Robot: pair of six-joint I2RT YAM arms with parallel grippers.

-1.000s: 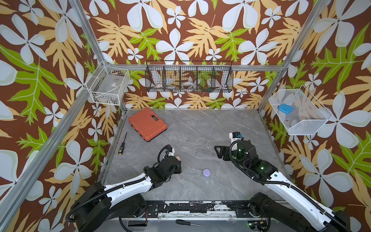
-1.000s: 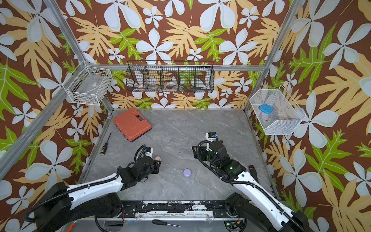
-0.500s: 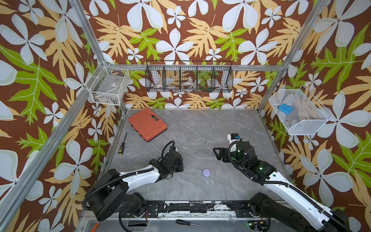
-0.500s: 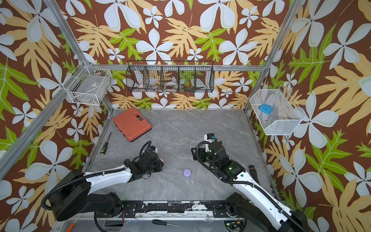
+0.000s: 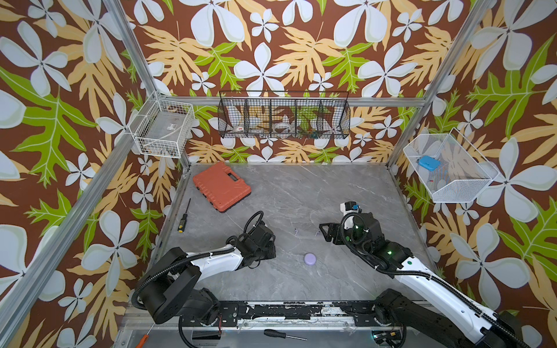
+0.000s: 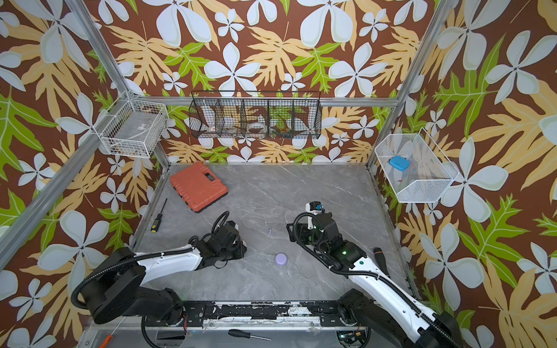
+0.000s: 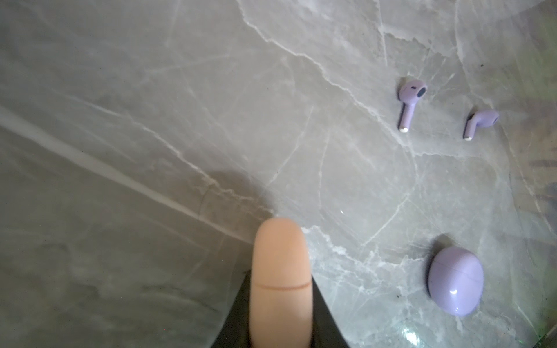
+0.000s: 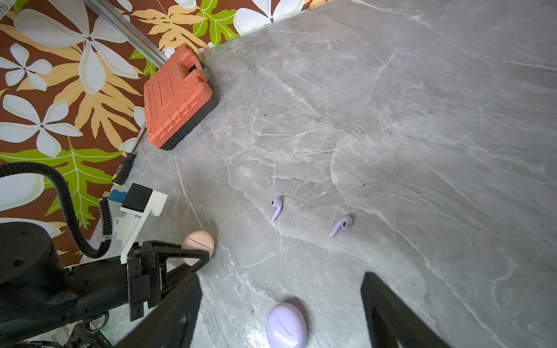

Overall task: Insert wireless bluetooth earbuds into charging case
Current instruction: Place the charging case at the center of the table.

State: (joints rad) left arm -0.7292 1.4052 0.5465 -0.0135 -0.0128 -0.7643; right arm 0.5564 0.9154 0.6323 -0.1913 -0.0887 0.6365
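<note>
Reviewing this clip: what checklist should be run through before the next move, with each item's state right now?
1. Left tool grips pink case: ok, shut on it.
2. Right tool open and empty: ok.
3. Pink case lid open: not ok, seam looks closed.
4. Pink case clear of the table: cannot tell.
5. Lavender case lid open: not ok, closed on the table.
6. Two lavender earbuds lying free, apart: ok.

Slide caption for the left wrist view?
Left gripper shut on pink case; two lavender earbuds and closed lavender case lie apart.
</note>
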